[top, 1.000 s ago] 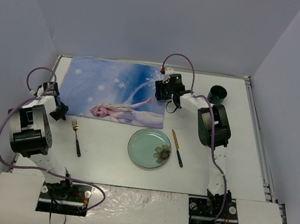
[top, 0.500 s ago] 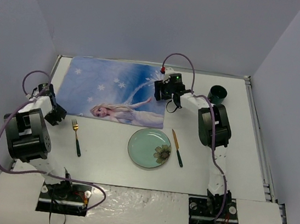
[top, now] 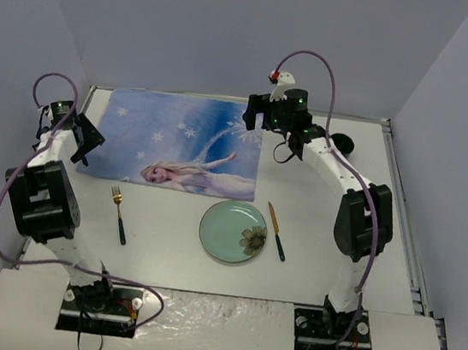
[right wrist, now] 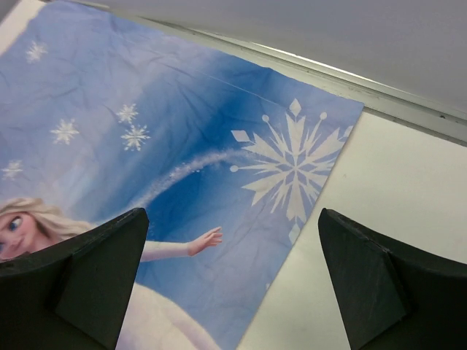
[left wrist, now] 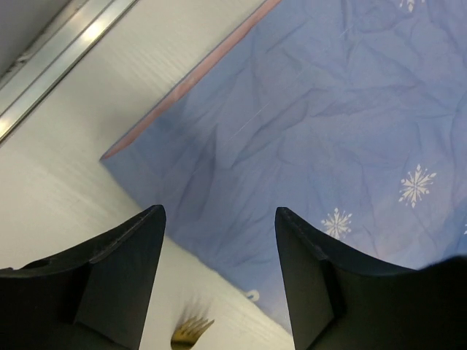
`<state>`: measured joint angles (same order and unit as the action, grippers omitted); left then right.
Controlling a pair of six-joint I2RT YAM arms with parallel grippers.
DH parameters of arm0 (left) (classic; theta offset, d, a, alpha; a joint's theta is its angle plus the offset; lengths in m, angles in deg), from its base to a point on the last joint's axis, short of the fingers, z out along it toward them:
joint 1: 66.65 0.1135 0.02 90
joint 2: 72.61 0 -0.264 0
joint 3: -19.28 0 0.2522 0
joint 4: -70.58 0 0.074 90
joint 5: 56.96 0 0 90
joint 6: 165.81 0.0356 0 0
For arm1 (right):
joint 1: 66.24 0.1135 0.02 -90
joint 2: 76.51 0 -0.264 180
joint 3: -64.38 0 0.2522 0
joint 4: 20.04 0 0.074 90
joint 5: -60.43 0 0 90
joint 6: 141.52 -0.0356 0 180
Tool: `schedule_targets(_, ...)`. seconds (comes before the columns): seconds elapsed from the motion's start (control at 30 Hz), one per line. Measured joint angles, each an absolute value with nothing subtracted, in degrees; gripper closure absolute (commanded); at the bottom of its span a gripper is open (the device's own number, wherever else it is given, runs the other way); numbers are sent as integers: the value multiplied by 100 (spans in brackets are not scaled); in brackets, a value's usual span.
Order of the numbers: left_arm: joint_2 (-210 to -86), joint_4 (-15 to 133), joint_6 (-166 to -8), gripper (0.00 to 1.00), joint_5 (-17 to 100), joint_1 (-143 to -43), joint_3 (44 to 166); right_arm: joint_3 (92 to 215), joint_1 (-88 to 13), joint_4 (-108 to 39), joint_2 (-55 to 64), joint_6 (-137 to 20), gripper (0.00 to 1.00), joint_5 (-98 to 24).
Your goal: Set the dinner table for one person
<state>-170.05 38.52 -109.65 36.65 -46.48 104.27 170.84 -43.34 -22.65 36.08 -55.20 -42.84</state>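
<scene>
The tabletop [top: 164, 248] fills the walled bay. Left gripper [left wrist: 219, 215] at its left edge and right gripper [right wrist: 232, 213] near its far edge hang over the mat [top: 178, 137] (jaws released, empty). Possibly a cup [top: 342, 144] sits far right.

Blue princess placemat [right wrist: 182, 168] lies flat on the white table [right wrist: 379, 197], snowflake corner near the metal rail [right wrist: 350, 76]; jaws stand wide apart above.

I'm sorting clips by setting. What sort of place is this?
Probably a lab test bench, not a home: a white table walled in by plain grey panels, a left arm and right arm bolted at its near edge.
</scene>
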Motion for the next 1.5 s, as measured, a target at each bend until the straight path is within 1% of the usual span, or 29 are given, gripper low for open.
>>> schedule_targets(0.1,-17669,4102,-10874,42,3901,-4669,10626,16705,-4334,-2267,3031,-5688,0,-4288)
schedule_targets(0.23,-18167,4191,-10760,42,4120,-4687,10647,16085,-4334,-2257,2360,-5858,0,-4291)
schedule_targets(0.43,-18276,4310,-10733,42,4221,-4705,10662,15024,-4334,-2360,1600,-6035,0,-4308)
schedule_targets(0.6,-18287,4296,-10828,42,4129,-4705,10663,14409,-4339,-2446,1159,-6077,0,-4286)
schedule_targets(0.97,-18012,4358,-11037,42,3809,-4666,10261,14134,-4343,-2507,541,-6097,0,-4182)
schedule_targets(1.5,-17789,4352,-11035,42,3692,-4616,9970,14038,-4343,-2514,540,-6224,0,-4182)
